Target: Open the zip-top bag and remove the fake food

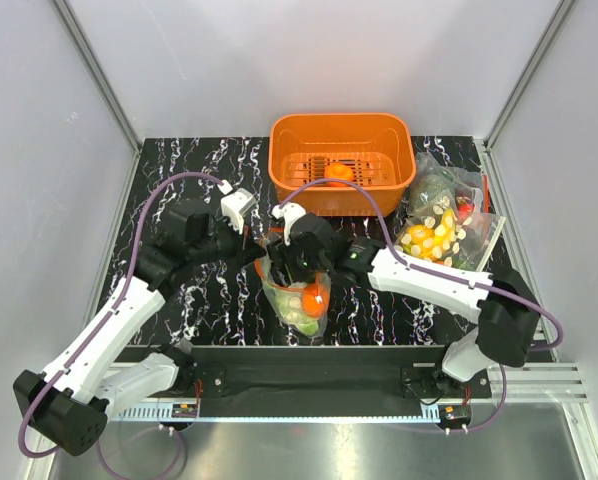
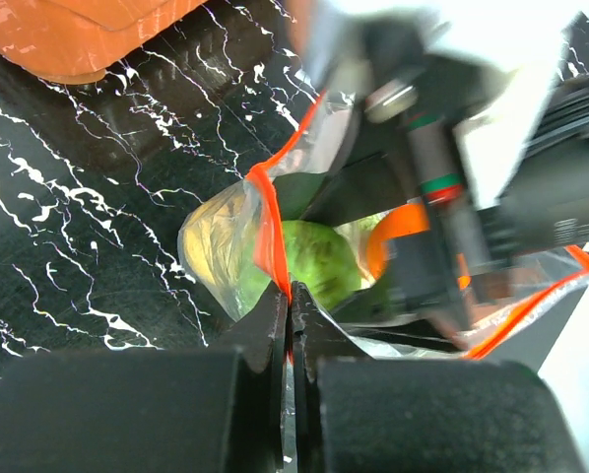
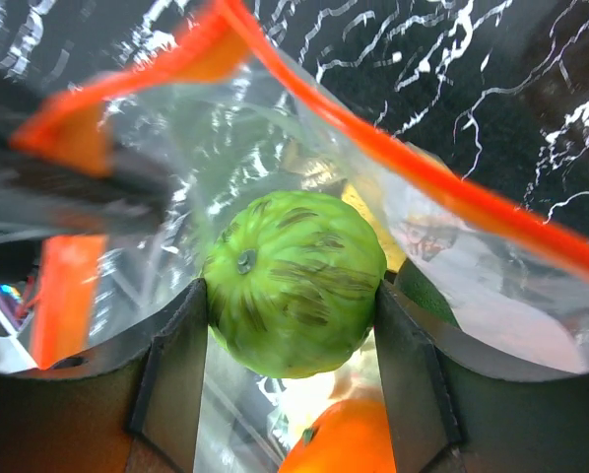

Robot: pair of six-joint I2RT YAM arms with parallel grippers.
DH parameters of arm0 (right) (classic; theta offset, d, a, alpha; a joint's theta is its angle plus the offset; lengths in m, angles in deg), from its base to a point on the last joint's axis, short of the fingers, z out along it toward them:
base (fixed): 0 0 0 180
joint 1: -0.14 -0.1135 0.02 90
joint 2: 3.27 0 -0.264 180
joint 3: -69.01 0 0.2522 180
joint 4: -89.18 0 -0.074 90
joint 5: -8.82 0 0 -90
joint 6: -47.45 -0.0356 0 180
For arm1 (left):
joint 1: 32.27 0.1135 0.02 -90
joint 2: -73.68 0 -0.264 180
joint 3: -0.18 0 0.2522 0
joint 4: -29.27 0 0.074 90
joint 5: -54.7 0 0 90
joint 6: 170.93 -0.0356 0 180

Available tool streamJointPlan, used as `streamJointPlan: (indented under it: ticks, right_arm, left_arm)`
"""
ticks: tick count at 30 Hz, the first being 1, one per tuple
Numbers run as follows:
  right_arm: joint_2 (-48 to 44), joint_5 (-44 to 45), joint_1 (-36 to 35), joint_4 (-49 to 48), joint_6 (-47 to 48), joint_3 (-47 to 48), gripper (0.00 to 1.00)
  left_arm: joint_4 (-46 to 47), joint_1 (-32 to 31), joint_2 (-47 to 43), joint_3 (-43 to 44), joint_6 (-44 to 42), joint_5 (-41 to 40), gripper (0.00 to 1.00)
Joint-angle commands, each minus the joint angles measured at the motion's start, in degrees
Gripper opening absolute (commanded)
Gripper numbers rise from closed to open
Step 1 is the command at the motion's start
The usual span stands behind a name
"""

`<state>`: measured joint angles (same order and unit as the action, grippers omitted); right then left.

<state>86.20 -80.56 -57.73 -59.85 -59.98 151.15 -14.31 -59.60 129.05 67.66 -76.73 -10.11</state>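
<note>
Plastic bag [image 2: 216,246] is gaping open, left pincer [image 2: 291,301] pinching its rim, right pincer [image 3: 293,305] clamping a green fruit [image 3: 294,281] inside, orange one [image 3: 349,443] waiting.

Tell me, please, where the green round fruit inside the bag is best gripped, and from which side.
Grip the green fruit across its widest middle, coming in through the open mouth of the bag. It is round, so fingers on opposite sides there should not slip. The right gripper holds it this way; the left gripper pinches the orange edge.
</note>
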Motion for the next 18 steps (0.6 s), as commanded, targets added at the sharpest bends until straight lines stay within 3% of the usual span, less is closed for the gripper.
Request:
streamJointPlan:
  ticks: [1,18]
  right_arm:
    - [-4.0,0.7,-0.1,-0.3,-1.0,1.4,0.00]
    - [-15.9,-4.2,-0.1,4.0,2.0,2.5,0.00]
  left_arm:
    - [3.3,-0.2,0.3,0.5,0.3,0.3,0.00]
    - [2.8,-0.1,1.1,0.8,0.9,-1.5,0.00]
